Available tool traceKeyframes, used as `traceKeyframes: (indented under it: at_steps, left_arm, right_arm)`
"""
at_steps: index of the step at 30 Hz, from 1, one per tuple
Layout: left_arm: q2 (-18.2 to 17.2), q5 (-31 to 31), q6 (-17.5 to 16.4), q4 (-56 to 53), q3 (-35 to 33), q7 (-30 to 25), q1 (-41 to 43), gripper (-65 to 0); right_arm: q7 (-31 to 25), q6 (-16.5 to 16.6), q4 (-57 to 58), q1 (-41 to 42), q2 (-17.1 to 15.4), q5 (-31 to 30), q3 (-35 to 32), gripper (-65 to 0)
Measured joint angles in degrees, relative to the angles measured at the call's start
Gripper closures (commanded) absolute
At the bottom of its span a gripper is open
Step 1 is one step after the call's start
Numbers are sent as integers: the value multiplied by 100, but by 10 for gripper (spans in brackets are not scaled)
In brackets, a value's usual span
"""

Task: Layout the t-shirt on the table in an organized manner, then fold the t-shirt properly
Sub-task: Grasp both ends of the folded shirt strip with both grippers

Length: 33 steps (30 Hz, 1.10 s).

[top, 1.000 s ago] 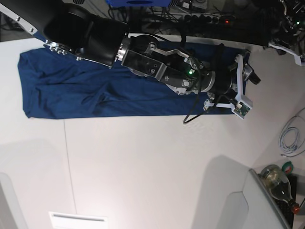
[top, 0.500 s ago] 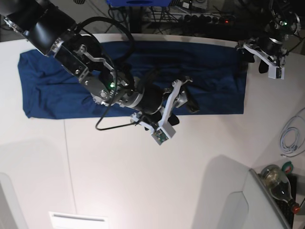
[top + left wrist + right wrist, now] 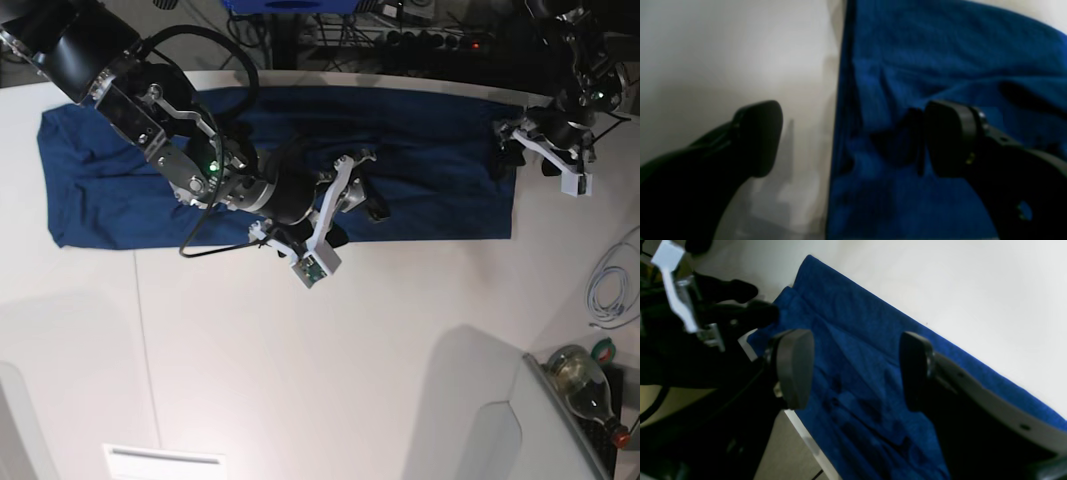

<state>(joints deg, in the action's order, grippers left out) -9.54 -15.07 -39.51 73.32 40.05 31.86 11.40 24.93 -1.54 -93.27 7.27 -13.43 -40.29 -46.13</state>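
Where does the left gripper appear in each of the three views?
Base: the left gripper is at the upper right, at the t-shirt's right end.
Left wrist: its open jaws fill the lower frame, astride the shirt's edge.
Right wrist: upper left, past the shirt's far corner.
Shared landmark: that shirt edge against the white table.

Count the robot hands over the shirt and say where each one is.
2. The right hand hangs open over the t-shirt near its middle; the left hand sits open at the shirt's right edge. None seems hidden.
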Motion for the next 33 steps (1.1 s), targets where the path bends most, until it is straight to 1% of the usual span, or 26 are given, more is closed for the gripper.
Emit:
traceKeyframes:
  at_steps: [2, 5, 8, 11, 12, 15, 16, 18, 20, 21, 23, 24, 26, 29, 31, 33]
  left_arm:
    - [-57, -20, 0, -254, -72, -52, -94, -650]
    - [-192, -66, 13, -400, -496, -120, -92, -650]
    - [-199, -136, 0, -474, -704, -188, -142, -650]
    - [-219, -195, -4, -673, -715, -341, -164, -650]
    - [-240, -240, -79, -780, -702, -409, -188, -650]
    - [-289, -321, -116, -1099, -699, -553, -354, -650]
    - [-291, -354, -120, -1209, -699, -605, -407, -620]
    - [-304, -424, -129, -1410, -699, -734, -472, -485]
    - [-304, -472, -109, -1526, -697, -776, -479, -311]
    - [-302, -474, -107, -1587, -697, -772, -498, -212]
    - [-293, -437, -114, -1648, -697, -647, -538, -16]
    - [-291, -437, -122, -1661, -699, -614, -551, 0]
    - [-356, -455, -153, -1681, -717, -654, -544, 0]
    - [-527, -315, -197, -1727, -726, -855, -529, 0]
    - [-732, -251, -186, -1735, -721, -833, -498, 0]
    - [-953, -160, -92, -1735, -708, -800, -468, 0]
  right_arm:
    - [2, 0, 0, -2, 0, 0, 0, -378]
    - [-2, 0, -4, -2, 15, 0, 0, -377]
    - [-4, 0, -4, -35, 17, 0, 0, -377]
    - [17, 0, -4, -79, 20, 0, 0, -377]
    - [15, 0, -4, -79, 20, 0, 0, -377]
    - [-2, 0, -4, -118, 35, 0, 9, -377]
    - [2, 0, -4, -138, 28, -2, 11, -377]
    - [22, 0, -79, -160, -22, 4, 17, -377]
    - [0, 4, -262, -186, -155, -20, 42, -377]
    - [7, 7, -374, -227, -229, -20, 127, -377]
    - [-13, 11, -503, -435, -328, -22, 538, -377]
    - [-7, 13, -538, -608, -376, -26, 861, -377]
    - [-37, 9, -573, -962, -442, -20, 1504, -377]
    - [-26, 33, -566, -1449, -525, -20, 2380, -377]
    - [9, 46, -553, -1665, -719, 2, 2728, -377]
    - [17, 52, -529, -1801, -876, -4, 2970, -377]
